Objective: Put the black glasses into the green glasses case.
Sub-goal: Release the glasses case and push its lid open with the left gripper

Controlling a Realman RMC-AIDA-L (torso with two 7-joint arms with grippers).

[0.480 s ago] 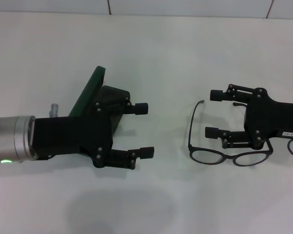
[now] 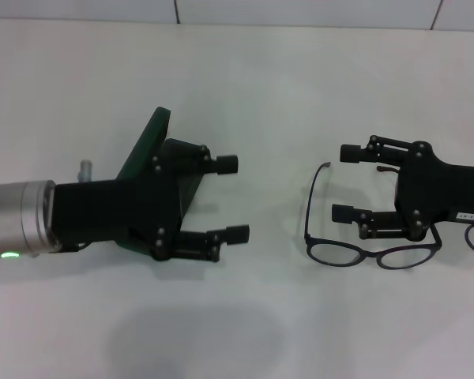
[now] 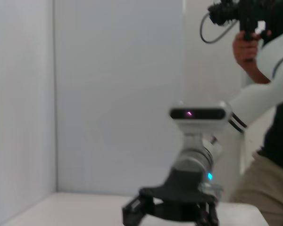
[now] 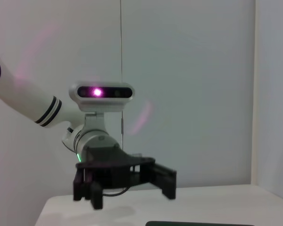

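In the head view the black glasses (image 2: 371, 254) lie on the white table (image 2: 261, 87) at the right, lenses toward me and one temple arm (image 2: 314, 193) pointing away. My right gripper (image 2: 345, 183) is open and sits over the glasses, between the temple arms. The green glasses case (image 2: 146, 146) lies at the left, mostly hidden under my left gripper (image 2: 234, 198), which is open and empty. The right wrist view shows the left gripper (image 4: 127, 181) farther off and an edge of the case (image 4: 193, 223). The left wrist view shows the right gripper (image 3: 172, 209).
A small grey peg (image 2: 85, 169) sticks out from the far side of my left arm. A tiled wall edge runs along the table's far side. In the left wrist view a person (image 3: 273, 141) stands behind the right arm holding a camera.
My left gripper has shifted a little toward the far side of the table, still open over the case. The right gripper and the glasses have not moved.
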